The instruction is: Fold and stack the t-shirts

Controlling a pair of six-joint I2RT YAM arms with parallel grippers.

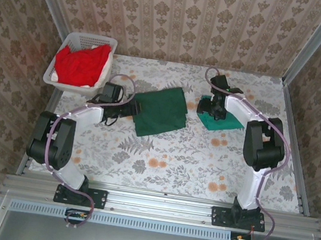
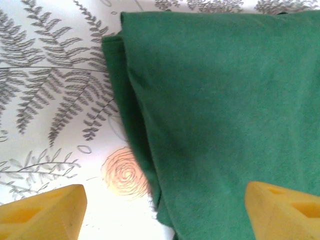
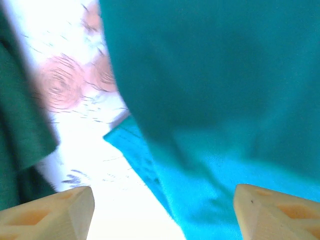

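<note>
On my overhead feed the dark green shirt (image 1: 160, 111) lies folded in the middle of the flowered table (image 1: 161, 156), with the teal shirt (image 1: 223, 124) a short way to its right, the two not touching. The red shirts (image 1: 81, 66) sit heaped in the white basket (image 1: 93, 38) at the far left corner. My left gripper (image 2: 165, 220) is down at the dark green shirt's left edge. Through its wrist camera I see its yellow fingers (image 2: 42, 215) standing wide apart, one over bare tablecloth and the other over the green cloth, so the edge of the fold runs between them and nothing is pinched. My right gripper (image 3: 162, 220) is over the near left part of the teal shirt, and its jaws are spread as well. In its wrist view one finger hangs above the tablecloth and the other above the teal cloth, whose corner points in between them. A strip of the dark green shirt shows at the left border of that view. I cannot tell whether either gripper's fingertips touch the cloth below
</note>
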